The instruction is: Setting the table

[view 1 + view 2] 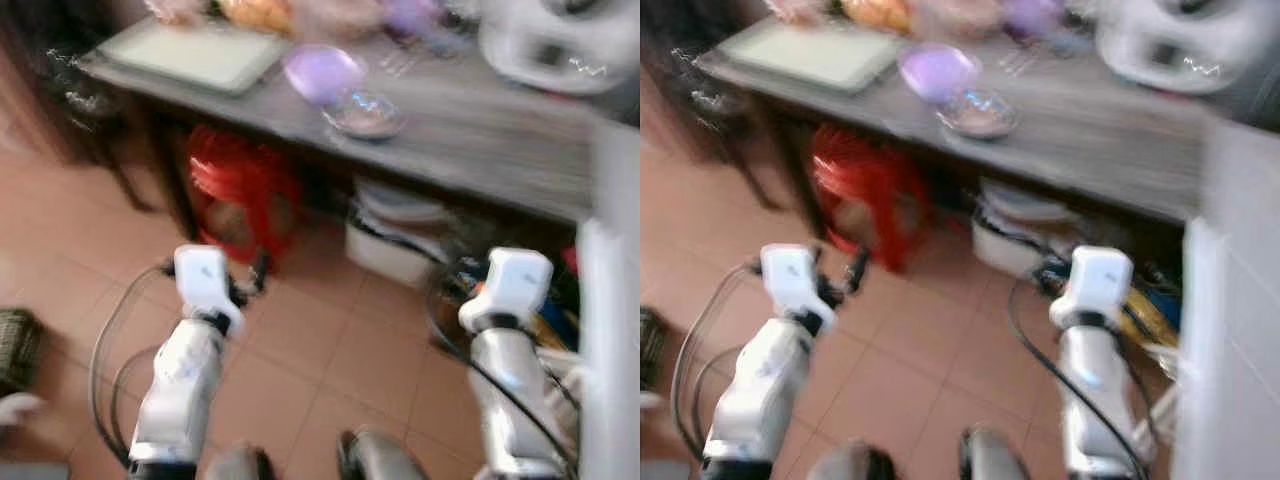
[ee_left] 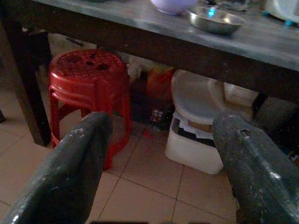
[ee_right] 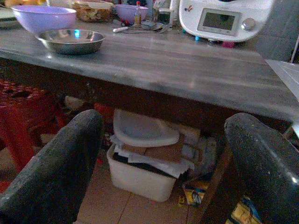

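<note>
Facing a long grey wooden desk (image 3: 196, 70), both white arms are held out over the terracotta tiled floor (image 1: 330, 350). Left gripper (image 2: 159, 154): fingers spread wide, grasping nothing, a little above the height of the desk top. Right gripper (image 3: 163, 158): likewise released and empty. On the desk, a shallow steel bowl (image 3: 71, 40) sits just beside a lilac plastic bowl (image 3: 43, 17); a white kitchen appliance (image 3: 224, 19) stands farther along. Below are a red plastic stool (image 2: 88, 84) and a white plastic bin (image 3: 140, 175).
</note>
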`<state>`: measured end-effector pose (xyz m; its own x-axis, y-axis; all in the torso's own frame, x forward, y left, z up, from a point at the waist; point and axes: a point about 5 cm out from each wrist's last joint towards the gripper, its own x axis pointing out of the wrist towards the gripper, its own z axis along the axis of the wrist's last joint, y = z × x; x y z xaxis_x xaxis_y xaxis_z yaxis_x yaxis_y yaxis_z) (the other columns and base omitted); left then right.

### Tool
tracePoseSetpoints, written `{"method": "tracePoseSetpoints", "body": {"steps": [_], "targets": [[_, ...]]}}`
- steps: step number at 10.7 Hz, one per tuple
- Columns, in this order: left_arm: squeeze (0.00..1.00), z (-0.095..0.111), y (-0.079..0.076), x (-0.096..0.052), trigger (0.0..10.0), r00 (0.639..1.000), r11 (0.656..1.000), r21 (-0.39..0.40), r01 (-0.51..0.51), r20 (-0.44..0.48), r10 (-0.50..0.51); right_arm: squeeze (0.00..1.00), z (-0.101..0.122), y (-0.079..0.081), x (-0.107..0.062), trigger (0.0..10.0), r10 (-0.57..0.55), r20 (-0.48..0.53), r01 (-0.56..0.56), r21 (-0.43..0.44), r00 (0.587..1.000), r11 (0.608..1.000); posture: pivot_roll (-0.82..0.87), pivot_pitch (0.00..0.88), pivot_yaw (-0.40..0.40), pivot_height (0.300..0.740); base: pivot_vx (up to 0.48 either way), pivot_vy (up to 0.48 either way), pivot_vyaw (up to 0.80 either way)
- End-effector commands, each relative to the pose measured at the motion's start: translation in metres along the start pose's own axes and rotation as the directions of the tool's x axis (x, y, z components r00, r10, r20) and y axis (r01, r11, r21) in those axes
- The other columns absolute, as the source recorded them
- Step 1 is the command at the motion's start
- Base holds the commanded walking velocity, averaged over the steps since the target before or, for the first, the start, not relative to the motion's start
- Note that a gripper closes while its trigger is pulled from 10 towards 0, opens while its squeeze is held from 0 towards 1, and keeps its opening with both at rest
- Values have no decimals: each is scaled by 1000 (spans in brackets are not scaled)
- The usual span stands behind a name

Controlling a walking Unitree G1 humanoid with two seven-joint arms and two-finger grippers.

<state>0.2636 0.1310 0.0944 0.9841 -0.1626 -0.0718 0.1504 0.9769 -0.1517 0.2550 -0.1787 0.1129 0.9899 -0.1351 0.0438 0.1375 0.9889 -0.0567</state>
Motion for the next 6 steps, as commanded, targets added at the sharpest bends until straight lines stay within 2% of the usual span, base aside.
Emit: {"method": "tracePoseSetpoints", "body": {"steps": [1,2,5,6], "targets": [[0,-1,-4,-1,10000,1000,1000,-7,21,-5,-21,47,3,4,2,10000,15,9,-15,4,1000,1000,-82,93,17,740,0,0,-800],[0,2,-9,0,10000,998,998,-20,59,2,-59,0,7,8,7,10000,25,17,-26,28,1000,999,-81,118,13,740,0,0,-800],[0,13,-11,2,10000,994,995,-21,99,57,-97,0,15,16,17,10000,57,45,-59,41,997,997,-67,132,13,740,0,0,-800],[0,14,-11,0,10000,992,993,-47,113,62,-110,0,17,17,18,10000,62,54,-65,61,997,996,-65,134,12,740,0,-274,0]]}}
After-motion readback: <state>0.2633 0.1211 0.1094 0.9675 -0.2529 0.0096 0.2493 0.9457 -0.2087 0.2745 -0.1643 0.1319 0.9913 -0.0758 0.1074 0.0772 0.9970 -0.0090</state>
